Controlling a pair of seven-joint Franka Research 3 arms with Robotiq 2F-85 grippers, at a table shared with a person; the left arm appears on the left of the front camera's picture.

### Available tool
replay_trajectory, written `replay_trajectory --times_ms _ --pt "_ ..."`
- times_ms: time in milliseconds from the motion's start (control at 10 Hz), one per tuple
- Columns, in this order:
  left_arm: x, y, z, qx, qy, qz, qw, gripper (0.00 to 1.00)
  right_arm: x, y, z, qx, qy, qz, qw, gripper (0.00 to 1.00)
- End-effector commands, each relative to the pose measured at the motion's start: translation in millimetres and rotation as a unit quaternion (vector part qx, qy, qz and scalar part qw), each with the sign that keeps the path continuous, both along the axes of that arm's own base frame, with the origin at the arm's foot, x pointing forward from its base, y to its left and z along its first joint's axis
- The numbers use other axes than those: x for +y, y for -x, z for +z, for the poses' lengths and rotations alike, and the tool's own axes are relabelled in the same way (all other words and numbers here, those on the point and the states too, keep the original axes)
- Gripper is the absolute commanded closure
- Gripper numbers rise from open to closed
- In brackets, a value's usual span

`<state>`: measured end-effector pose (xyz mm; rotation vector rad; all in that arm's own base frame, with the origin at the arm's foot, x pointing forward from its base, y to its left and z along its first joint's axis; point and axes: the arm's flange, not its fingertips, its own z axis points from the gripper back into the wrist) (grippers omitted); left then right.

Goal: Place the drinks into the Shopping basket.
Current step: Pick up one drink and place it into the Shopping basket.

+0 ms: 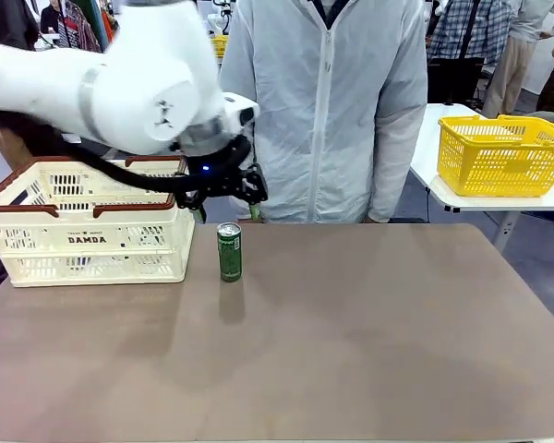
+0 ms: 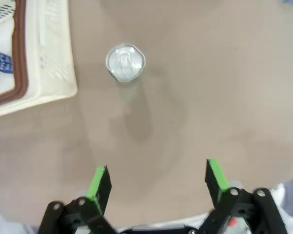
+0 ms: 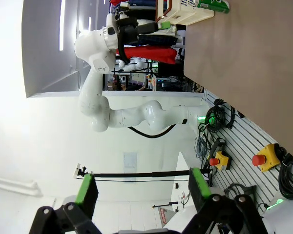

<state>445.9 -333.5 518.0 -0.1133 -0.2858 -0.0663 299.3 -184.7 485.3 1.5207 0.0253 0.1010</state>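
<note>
Worktop (image 1: 351, 351) carries the basket (image 1: 88, 242) at the robot's left, with a blue can (image 2: 0, 61) already lying inside it. Left tool (image 1: 223, 189) hangs above the far edge, near the basket's corner, jaws spread wide and pinching nothing; right tool (image 3: 141, 192) is likewise spread and empty, pointing away from the worktop. Green can (image 1: 229, 252) stands upright just beside the basket, apart from it, its silver top (image 2: 125, 62) seen ahead of the left fingers (image 2: 100, 183). It is likely light, stiff, smooth and apt to tip; I would take it across the middle of its round body.
</note>
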Motion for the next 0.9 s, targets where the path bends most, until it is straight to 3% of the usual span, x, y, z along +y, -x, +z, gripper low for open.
replay_trajectory --times_ms 0,100,200,600,800 --pt "-30 -48 -4 0.029 -0.03 0.035 0.999 0.0 -5 1 5 0.009 0.004 0.005 1.0 0.0" --pt "-34 -70 -9 0.027 -0.021 0.041 0.999 0.0 -5 1 5 0.009 0.004 0.005 1.0 0.0" --pt "-13 -17 -10 0.004 -0.018 0.014 1.0 0.0 -5 1 5 0.009 0.004 0.005 1.0 0.0" --pt "-13 -17 -10 0.004 -0.018 0.014 1.0 0.0 -5 1 5 0.009 0.004 0.005 1.0 0.0" --pt "-15 -43 -10 0.008 -0.002 0.036 0.999 0.0 -5 1 5 0.009 0.004 0.005 1.0 0.0"
